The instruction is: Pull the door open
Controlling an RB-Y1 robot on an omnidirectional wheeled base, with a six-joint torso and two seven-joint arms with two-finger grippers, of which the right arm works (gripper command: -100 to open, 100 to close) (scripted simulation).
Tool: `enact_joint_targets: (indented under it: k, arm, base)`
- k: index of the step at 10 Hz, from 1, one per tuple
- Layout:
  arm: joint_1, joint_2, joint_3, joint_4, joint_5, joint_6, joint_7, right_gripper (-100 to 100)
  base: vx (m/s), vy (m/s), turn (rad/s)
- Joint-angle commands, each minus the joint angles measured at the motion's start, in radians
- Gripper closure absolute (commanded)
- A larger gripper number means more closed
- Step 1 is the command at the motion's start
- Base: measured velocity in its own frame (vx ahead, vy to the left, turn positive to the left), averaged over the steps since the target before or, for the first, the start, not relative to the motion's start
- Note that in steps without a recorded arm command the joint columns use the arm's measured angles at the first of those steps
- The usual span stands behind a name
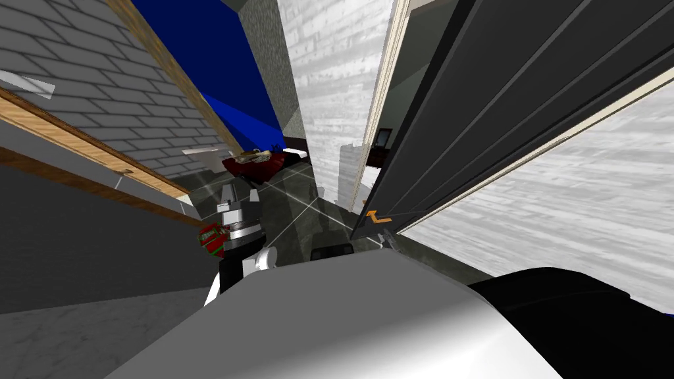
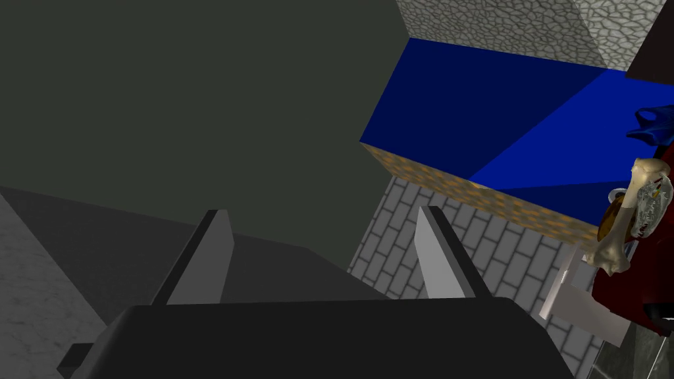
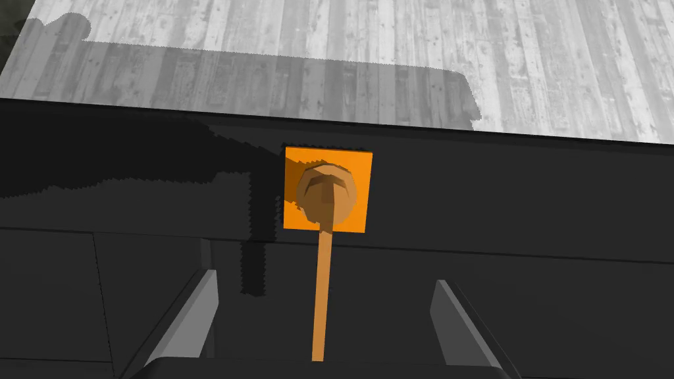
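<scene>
The dark panelled door [image 1: 526, 99] stands ajar on my right, with a gap along its cream frame [image 1: 385, 99]. Its orange lever handle [image 1: 376, 216] sits low on the door's edge. In the right wrist view the handle's square orange plate [image 3: 328, 189] faces me and its thin lever [image 3: 320, 296] runs down between my fingers. My right gripper [image 3: 326, 316] is open around the lever, with neither finger touching it. My left gripper [image 2: 322, 256] is open and holds nothing; in the head view the left gripper [image 1: 240, 195] hangs left of the door, over the floor.
A grey brick wall with wooden trim [image 1: 99, 145] runs along my left. A dark red piece of furniture [image 1: 257, 164] with things on it stands ahead on the tiled floor. A grey plank wall [image 1: 579, 210] lies right of the door.
</scene>
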Motion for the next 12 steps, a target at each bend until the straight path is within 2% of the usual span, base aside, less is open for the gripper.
enact_joint_targets:
  k: [1,2,3,4,5,8,9,10,12]
  arm:
    - [0.027,0.005,-0.010,0.009,-0.008,-0.032,0.005,-100]
    - [0.043,0.005,-0.016,0.005,-0.013,-0.042,0.007,-100]
    - [0.025,0.006,-0.011,0.021,-0.009,-0.039,0.004,-100]
    - [0.002,0.003,-0.031,0.042,-0.025,-0.024,-0.005,-100]
    - [0.002,0.003,-0.031,0.042,-0.025,-0.024,-0.005,-100]
    - [-0.046,-0.004,-0.070,0.078,-0.056,0.016,-0.024,-100]
    - [-0.033,-0.003,-0.062,0.066,-0.049,0.006,-0.018,-100]
    - [-0.033,-0.003,-0.062,0.066,-0.049,0.006,-0.018,100]
    - [-0.033,-0.003,-0.062,0.066,-0.049,0.006,-0.018,100]
  base:
    - [-0.027,0.005,-0.282]
    - [-0.045,-0.005,-0.328]
    - [-0.025,0.001,-0.062]
    - [0.094,0.061,0.258]
    - [0.125,0.076,0.133]
    - [0.183,0.038,0.193]
    - [0.104,0.003,0.041]
    - [-0.012,-0.001,-0.035]
    - [-0.033,-0.002,0.005]
